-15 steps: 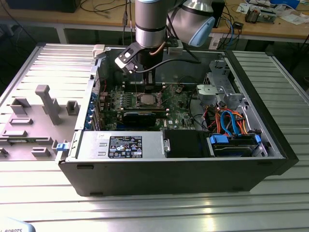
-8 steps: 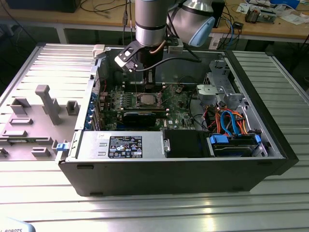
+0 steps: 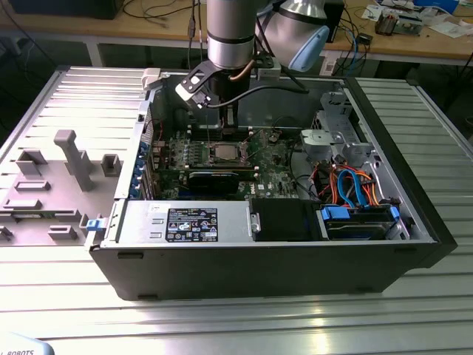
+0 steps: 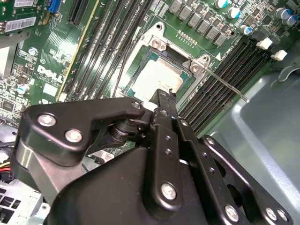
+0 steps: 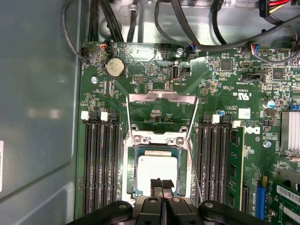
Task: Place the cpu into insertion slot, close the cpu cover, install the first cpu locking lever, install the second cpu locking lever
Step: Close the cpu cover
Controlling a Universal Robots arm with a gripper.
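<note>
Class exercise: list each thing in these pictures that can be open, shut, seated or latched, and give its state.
cpu: seated in the insertion slot, top uncovered.
cpu cover: open, swung back off the slot.
locking lever: unlatched, sticking out beside the slot.
gripper: shut, holding nothing, over the cpu's edge.
computer case: open, side panel off.

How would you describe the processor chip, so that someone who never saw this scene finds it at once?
Inside the open black computer case, find the green circuit board. Two banks of long black memory slots flank a metal-rimmed square socket, where the processor chip lies. It alone is a plain, pale silver square; its neighbours are dark and long.
</note>
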